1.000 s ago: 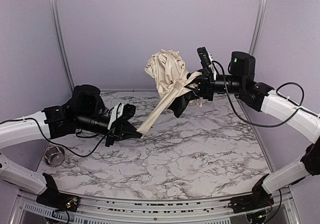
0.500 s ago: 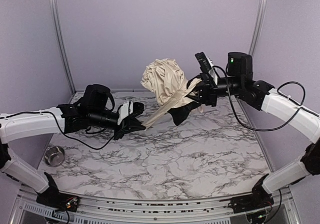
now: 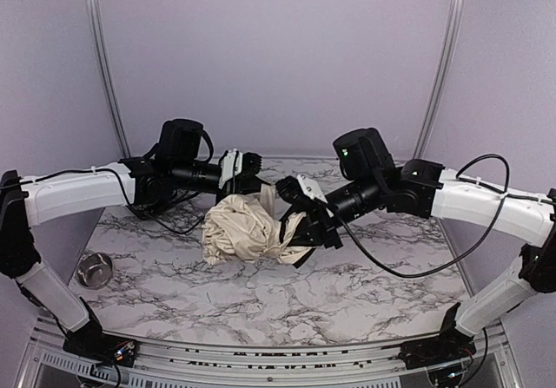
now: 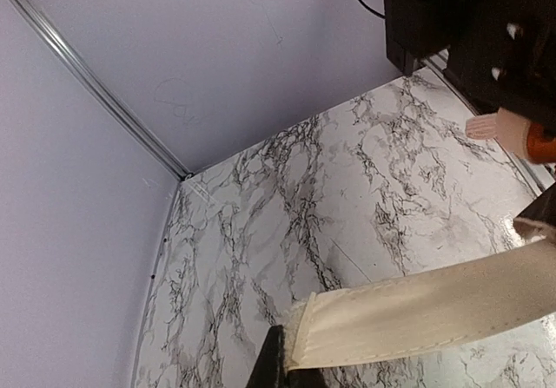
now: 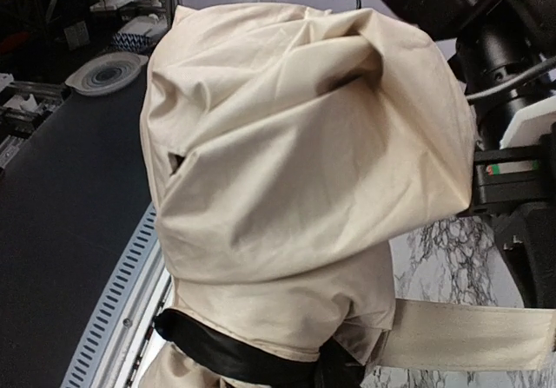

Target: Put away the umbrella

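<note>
The umbrella (image 3: 239, 230), a crumpled bundle of cream-beige fabric, is held in the air above the marble table (image 3: 365, 292) left of centre. My right gripper (image 3: 300, 225) is at its right end, shut on the umbrella's dark gathered part. In the right wrist view the fabric (image 5: 295, 145) fills the frame above a black band (image 5: 234, 353) and hides my fingers. My left gripper (image 3: 259, 181) is just behind the bundle, shut on the end of the umbrella's cream strap (image 4: 417, 314), which runs off to the right. A pale tan knob (image 4: 488, 126) shows near the right arm.
A small steel bowl (image 3: 93, 269) sits at the table's left edge. Purple walls with metal posts (image 3: 102, 67) close in the back and sides. The right arm's black cable (image 3: 408, 266) loops over the table.
The umbrella has come down and forward from the back, still in mid-air above the table, left of centre. My right arm swung left and down with it. My left gripper moved back and right, still on the strap.
</note>
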Available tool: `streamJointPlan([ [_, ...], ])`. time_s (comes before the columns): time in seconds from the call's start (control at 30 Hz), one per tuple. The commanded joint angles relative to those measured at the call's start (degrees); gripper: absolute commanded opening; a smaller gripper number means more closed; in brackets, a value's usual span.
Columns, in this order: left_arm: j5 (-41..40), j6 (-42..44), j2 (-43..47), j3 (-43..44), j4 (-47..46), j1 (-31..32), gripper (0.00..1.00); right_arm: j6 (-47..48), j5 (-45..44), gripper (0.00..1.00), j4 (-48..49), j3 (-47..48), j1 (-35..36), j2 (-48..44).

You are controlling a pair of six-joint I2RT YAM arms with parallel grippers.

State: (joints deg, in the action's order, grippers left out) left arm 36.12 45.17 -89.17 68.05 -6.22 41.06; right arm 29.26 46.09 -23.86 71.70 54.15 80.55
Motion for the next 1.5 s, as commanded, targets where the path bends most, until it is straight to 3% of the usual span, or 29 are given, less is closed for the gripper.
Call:
streamJointPlan([
  [0.0, -5.6, 5.5, -3.8, 7.7, 3.4, -4.3, 0.0, 2.9, -4.8, 0.0, -11.3, -4.6, 6.9, 3.3],
  [0.2, -2.1, 5.3, -3.2, 5.6, 2.0, -3.4, 0.0, -1.6, -25.4, 0.0, 3.6, -17.5, 8.9, 9.4],
  [0.4, -2.6, 0.7, -5.5, -1.5, -5.7, -3.1, 0.0, -0.3, -36.6, 0.0, 13.7, -19.4, 8.7, 19.4],
  [0.8, -10.3, -0.3, -20.1, 0.7, -5.8, -6.5, 0.0, -4.0, -29.9, 0.0, 12.4, -16.0, 7.4, 35.8],
  [1.0, -20.6, -5.4, -25.8, 4.3, -6.6, -6.9, 0.0, -7.5, -32.0, 0.0, 7.5, -12.8, 7.3, 38.8],
  [1.13, -28.7, -11.2, -26.3, 4.5, -8.0, -7.8, 0.13, -9.7, -32.0, 0.0, 6.1, -11.2, 7.6, 39.1],
  [1.23, -33.9, -15.1, -25.5, 5.5, -8.0, -8.7, 0.55, -10.5, -33.1, 0.0, 5.4, -10.2, 7.7, 39.4],
  [1.27, -36.1, -15.9, -24.7, 5.7, -8.0, -8.9, 0.62, -10.6, -33.3, 0.0, 5.1, -9.9, 7.7, 39.7],
  [1.37, -43.4, -17.9, -20.8, 5.4, -8.0, -9.3, 0.7, -10.9, -34.2, 0.0, 3.2, -8.9, 7.7, 40.3],
  [1.47, -48.0, -20.2, -13.1, 2.7, -4.8, -9.0, 0.66, -11.3, -34.2, 0.0, 3.2, -9.2, 7.7, 39.4],
])
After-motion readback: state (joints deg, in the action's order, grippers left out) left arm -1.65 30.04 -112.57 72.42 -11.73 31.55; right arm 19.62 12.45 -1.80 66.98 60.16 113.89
